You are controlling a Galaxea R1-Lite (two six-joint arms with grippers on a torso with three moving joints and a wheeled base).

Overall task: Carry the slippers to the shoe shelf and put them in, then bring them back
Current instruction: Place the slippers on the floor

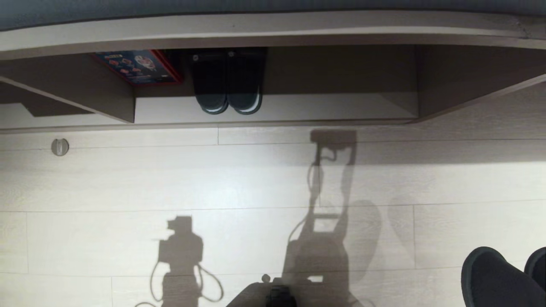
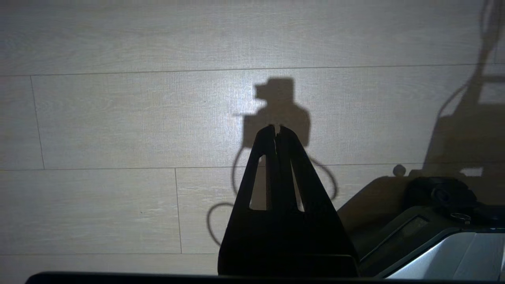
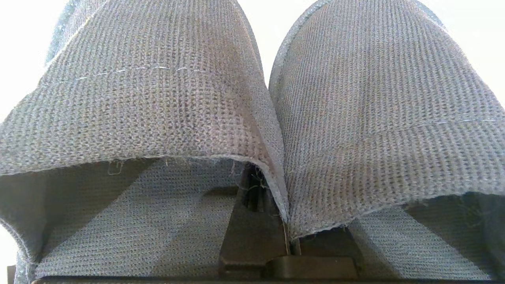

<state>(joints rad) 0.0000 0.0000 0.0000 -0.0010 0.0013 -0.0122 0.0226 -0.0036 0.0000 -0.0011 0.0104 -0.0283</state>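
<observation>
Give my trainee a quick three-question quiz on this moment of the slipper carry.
1. True or false: the right gripper is shut on the slippers.
2. What already sits in the shoe shelf? A) black slippers and a colourful box B) nothing C) a grey-blue pair
3. What lies under the shut left gripper?

Key: 1 true; 2 A; 3 bare wood-look floor with the gripper's shadow.

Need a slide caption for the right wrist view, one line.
Right gripper shut on the touching inner edges of the grey-blue knit slippers, toe bands filling the frame.
</observation>
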